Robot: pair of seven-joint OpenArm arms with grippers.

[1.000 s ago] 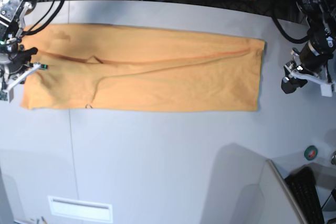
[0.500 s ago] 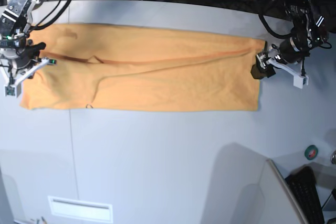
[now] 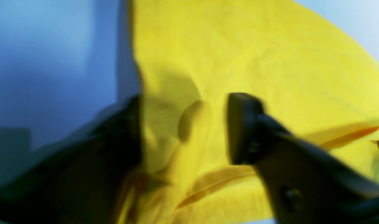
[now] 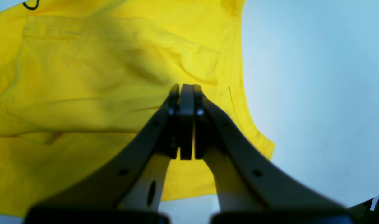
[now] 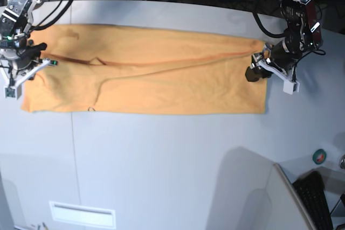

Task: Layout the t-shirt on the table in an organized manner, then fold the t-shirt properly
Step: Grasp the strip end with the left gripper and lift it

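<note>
The orange t-shirt (image 5: 161,79) lies flat as a long folded strip across the far half of the white table (image 5: 161,171). It looks yellow in both wrist views. My left gripper (image 5: 252,72) is open over the shirt's right end. In the blurred left wrist view its gripper (image 3: 189,124) straddles cloth (image 3: 270,62) near the shirt's edge. My right gripper (image 5: 39,64) is over the shirt's left end. In the right wrist view its gripper (image 4: 183,90) is shut, tips at the cloth (image 4: 83,77), and no fabric shows between the pads. A thin dark curved marking (image 4: 30,4) shows at one edge.
A green tape roll (image 5: 319,156), a black keyboard (image 5: 315,200) and a grey panel (image 5: 280,197) sit at the front right. A dark seam line (image 5: 74,154) runs down the table's left part, with a white slot (image 5: 82,214) near the front. Cables lie beyond the far edge.
My left gripper has moved left from beside the table's right side onto the shirt's right end. My right gripper has stayed nearly still at the left end.
</note>
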